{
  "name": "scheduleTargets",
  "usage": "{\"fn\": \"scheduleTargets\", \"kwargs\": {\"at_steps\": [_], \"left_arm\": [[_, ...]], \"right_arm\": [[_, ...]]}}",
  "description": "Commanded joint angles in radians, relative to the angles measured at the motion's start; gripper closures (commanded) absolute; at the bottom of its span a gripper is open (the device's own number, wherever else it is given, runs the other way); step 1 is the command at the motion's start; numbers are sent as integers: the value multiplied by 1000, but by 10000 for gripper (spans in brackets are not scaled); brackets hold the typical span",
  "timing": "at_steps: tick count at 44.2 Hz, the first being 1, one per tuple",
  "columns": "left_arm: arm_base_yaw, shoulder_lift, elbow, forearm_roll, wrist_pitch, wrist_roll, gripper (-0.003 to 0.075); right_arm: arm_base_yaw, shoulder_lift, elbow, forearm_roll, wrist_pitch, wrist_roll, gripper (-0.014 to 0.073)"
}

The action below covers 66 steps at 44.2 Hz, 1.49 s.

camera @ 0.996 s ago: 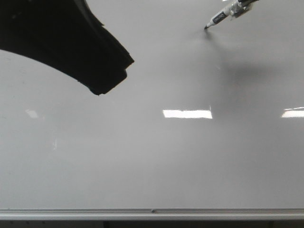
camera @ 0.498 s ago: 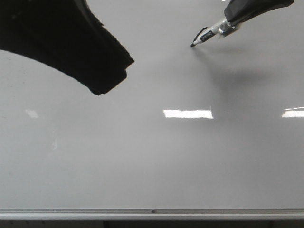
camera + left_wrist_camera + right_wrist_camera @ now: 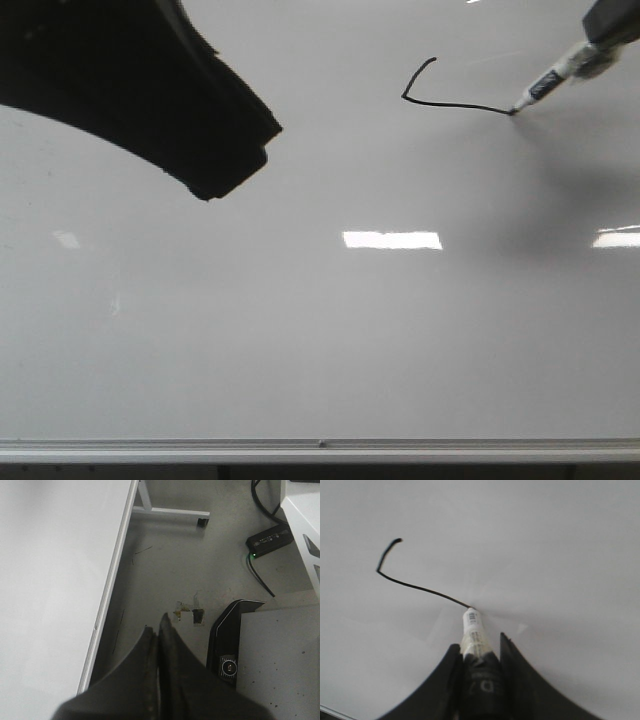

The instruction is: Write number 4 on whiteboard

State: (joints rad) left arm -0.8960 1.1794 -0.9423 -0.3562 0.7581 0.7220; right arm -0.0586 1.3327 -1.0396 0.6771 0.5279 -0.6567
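Our marker has swept right, leaving number 4 half-drawn on the whiteboard: slant and crossbar down, vertical stroke missing. Right fingers pinch the marker; left fingers pressed together.

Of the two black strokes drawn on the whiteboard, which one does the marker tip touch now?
The long crossbar stroke, running right from the corner: the marker tip sits at its right end. The short slanted stroke ends free, away from the tip.

You see the number 4 only partly drawn: a short slanted black stroke and a long crossbar going right from its lower end. It lies far on the whiteboard, which is glossy pale grey with a silver near edge.
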Motion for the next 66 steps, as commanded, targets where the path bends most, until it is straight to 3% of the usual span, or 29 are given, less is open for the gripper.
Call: {"fn": "scheduleTargets", "kwargs": {"at_steps": [1, 9, 17, 55, 66], "left_arm": [[-6, -25, -32, -26, -38, -9, 741], [-6, -25, -32, -26, -38, -9, 741], [-6, -23, -32, -26, -38, -9, 741], [-6, -23, -32, -26, -38, -9, 741], [-6, -23, -32, -26, -38, -9, 741]], "right_arm": [[-24, -53, -23, -12, -37, -18, 653], [67, -148, -28, -7, -13, -18, 653], [124, -91, -92, -7, -75, -18, 653], [126, 31, -154, -7, -84, -18, 653], [152, 79, -29, -17, -51, -18, 653]]}}
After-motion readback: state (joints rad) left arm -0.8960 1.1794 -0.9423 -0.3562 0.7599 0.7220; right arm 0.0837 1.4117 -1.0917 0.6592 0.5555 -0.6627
